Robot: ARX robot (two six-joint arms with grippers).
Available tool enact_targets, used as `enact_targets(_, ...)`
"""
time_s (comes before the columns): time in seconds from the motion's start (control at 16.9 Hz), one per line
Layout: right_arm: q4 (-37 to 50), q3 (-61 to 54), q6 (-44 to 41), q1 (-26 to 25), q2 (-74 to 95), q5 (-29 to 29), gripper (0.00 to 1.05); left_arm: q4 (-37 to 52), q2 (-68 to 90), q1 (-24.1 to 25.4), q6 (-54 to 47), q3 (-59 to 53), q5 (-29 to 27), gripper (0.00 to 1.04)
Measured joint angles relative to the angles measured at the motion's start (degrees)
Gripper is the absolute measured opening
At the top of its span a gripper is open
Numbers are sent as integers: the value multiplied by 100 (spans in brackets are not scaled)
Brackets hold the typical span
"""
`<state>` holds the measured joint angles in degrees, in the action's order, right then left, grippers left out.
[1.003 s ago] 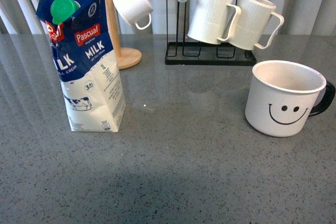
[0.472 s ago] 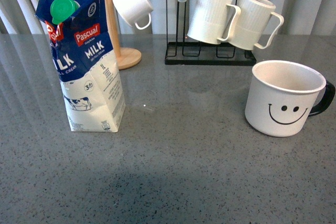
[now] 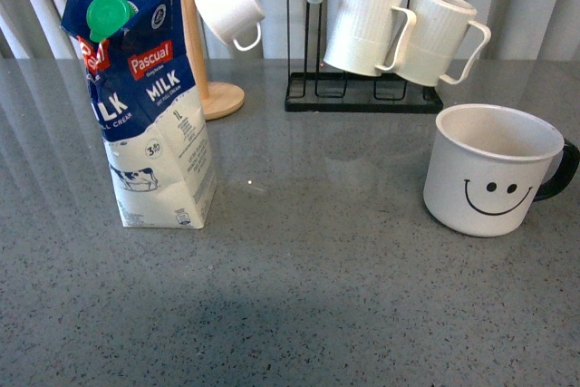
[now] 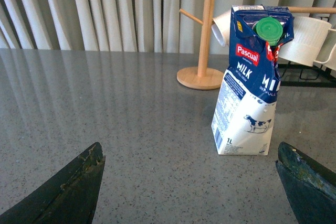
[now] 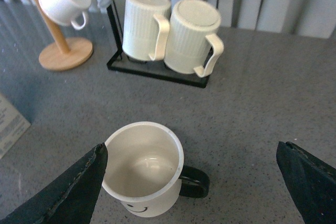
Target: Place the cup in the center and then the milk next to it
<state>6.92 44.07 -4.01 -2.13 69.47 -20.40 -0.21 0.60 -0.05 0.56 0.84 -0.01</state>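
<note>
Front view: the cup (image 3: 494,169) stands upright on the table (image 3: 308,314), in front of the rack (image 3: 362,97) and off its right end. The milk (image 3: 145,101) stands well beyond the rack's left end. Neither arm shows.

Left wrist view: the left tool (image 4: 189,153) is spread wide and empty, facing the milk.

Right wrist view: the right tool (image 5: 191,148) hangs above the cup, spread wide and holding nothing. The cup is white and empty, with a black smiley face and a black handle.

I judge the first step has hardly begun. Next, the right tool should descend, close on the cup's wall and carry it to before the rack's middle.
</note>
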Motion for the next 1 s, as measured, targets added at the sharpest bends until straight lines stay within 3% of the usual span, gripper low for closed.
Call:
enact_targets(0.3, -1912, 1989, -1469, 214, 2159, -291, 98, 0, -2, 0, 0, 0, 0, 98)
enact_targets(0.77, -2955, 2846, -2374, 372, 3165, -396, 97, 0, 0, 0, 0, 0, 0, 98)
enact_targets(0.94, -3001, 2885, -2465, 487, 3298, -343, 78, 0, 0, 0, -2, 0, 0, 98)
enact_targets(1.0, -2983, 2887, -2494, 553, 3324, -317, 66, -2, -2, 0, 0, 0, 0, 98)
